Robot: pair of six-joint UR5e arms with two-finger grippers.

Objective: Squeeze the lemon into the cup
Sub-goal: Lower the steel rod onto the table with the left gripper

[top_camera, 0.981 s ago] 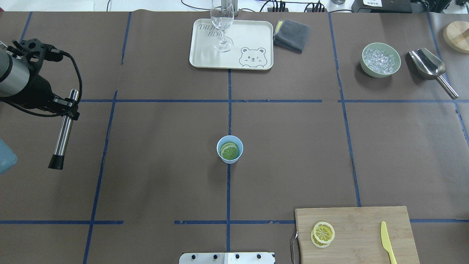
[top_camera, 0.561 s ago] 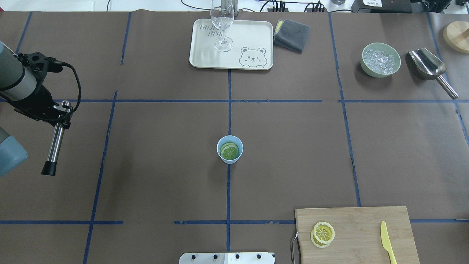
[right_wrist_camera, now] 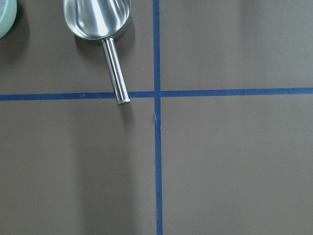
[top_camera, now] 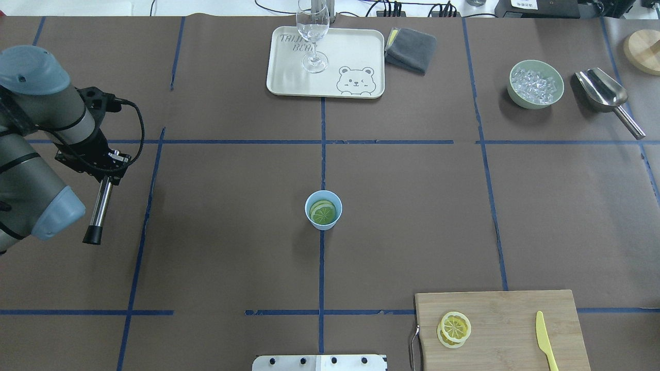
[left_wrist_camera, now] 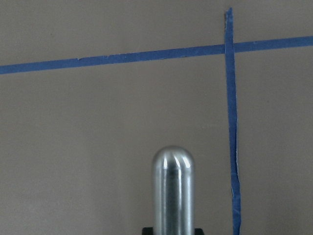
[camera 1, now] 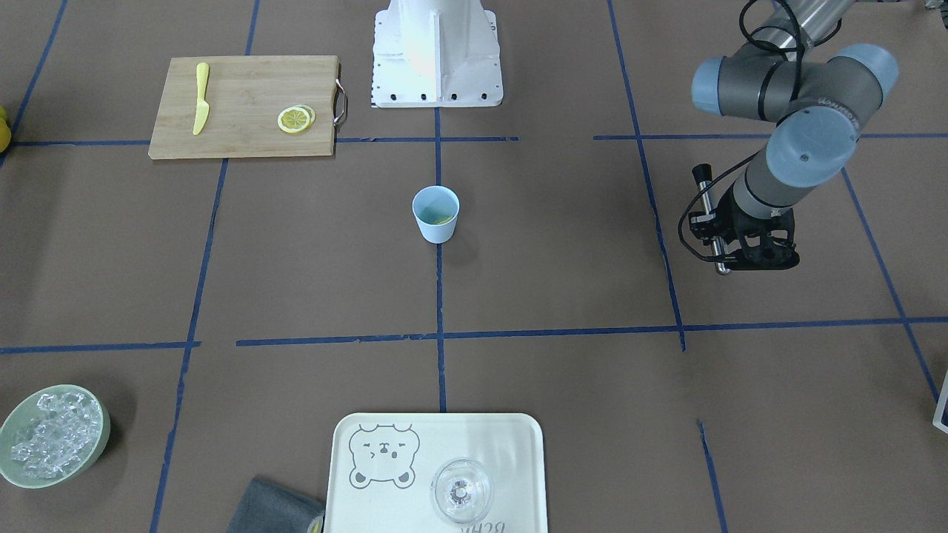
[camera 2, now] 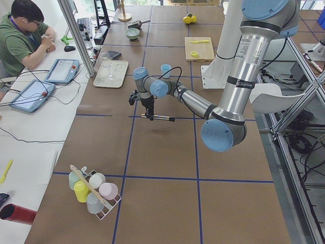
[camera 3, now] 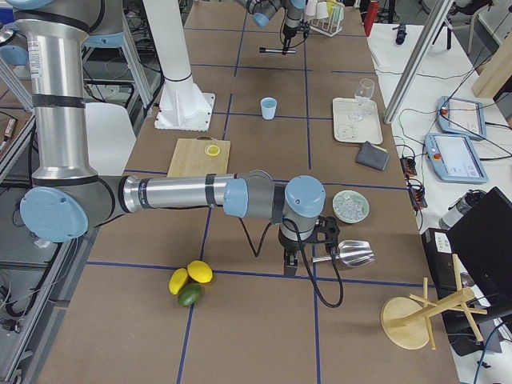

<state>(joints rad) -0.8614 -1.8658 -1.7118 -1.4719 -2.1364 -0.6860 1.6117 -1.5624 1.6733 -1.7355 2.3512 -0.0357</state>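
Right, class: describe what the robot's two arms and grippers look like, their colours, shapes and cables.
Both arms are silver-grey tubes linked by dark grey cylindrical joints with light-blue caps. The left arm carries a black left gripper with a looping black cable. The right arm matches, its right gripper also black, with a trailing black cable.

The left tool (top_camera: 109,170) points down, clamped on a metal rod (top_camera: 99,206) (the right tool (camera 3: 290,258) points down too, jaws unseen).
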